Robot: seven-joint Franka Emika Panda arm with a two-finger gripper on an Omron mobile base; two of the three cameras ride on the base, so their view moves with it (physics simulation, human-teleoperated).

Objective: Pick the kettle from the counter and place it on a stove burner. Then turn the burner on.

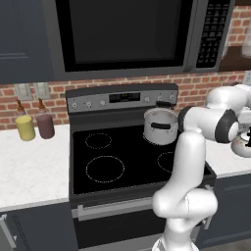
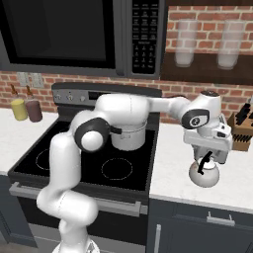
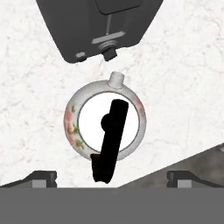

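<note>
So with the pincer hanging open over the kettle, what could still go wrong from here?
1. In the hand view the kettle's black handle runs slantwise between the fingertips; unless the open pincer lines up across it, the grasp may slip.
2. The grey pot already sits on the cooktop near the arm's route, so the carried kettle might knock it.
3. The knife block stands close to the wrist and could be brushed.

My arm (image 2: 74, 163) is glossy white, built of fat rounded segments with dark grey bands at the joints. Its wrist carries a black round cap above a boxy pale grey hand, and my gripper (image 2: 207, 159) ends in small dark fingertips (image 3: 43, 177).
</note>
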